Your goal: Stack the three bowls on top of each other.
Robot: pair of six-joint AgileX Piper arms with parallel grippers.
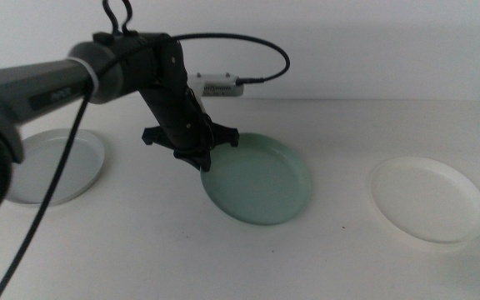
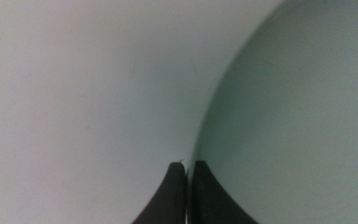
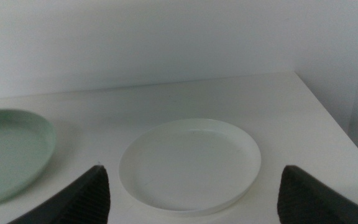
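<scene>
The mint green bowl (image 1: 261, 179) is at the table's middle, its left edge tipped up. My left gripper (image 1: 201, 160) is shut on that bowl's left rim; in the left wrist view the jaws (image 2: 188, 167) pinch the rim of the green bowl (image 2: 291, 106). The pale grey-blue bowl (image 1: 57, 165) lies flat at the far left. The white bowl (image 1: 427, 200) lies flat at the right. My right gripper (image 3: 192, 171) is open and empty, out of the middle view, just short of the white bowl (image 3: 191, 162), with the green bowl (image 3: 8, 149) beyond to one side.
The small white device (image 1: 219, 86) with a black cable is the left arm's wrist camera. The left arm's cable hangs down over the grey-blue bowl. The table's right edge (image 3: 334, 124) runs close to the white bowl.
</scene>
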